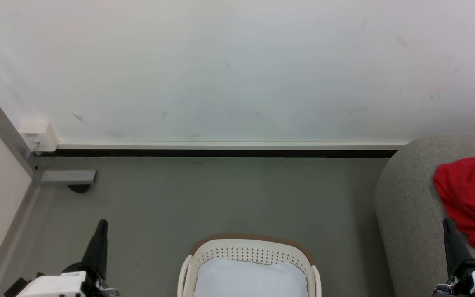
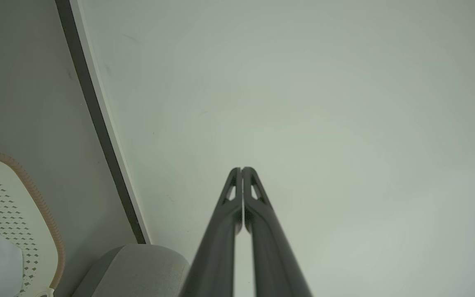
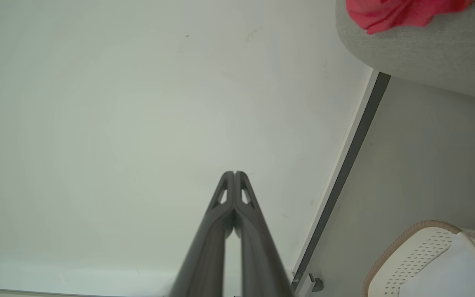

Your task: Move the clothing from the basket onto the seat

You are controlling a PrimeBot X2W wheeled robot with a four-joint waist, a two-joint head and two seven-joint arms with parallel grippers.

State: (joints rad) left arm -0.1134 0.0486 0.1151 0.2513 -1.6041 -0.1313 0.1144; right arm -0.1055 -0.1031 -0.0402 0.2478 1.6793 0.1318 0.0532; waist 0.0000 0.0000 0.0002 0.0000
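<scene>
Left gripper [image 1: 103, 222] closed, empty, right gripper [image 1: 446, 221] closed, empty

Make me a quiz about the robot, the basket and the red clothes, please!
1. True or false: the red clothing lies on the grey seat.
2. What lies inside the basket? A) the clothing B) a pale lining sheet C) nothing
3. Fill the gap: the left pincer and the right pincer are both ____.
Key: 1 true; 2 B; 3 shut.
</scene>
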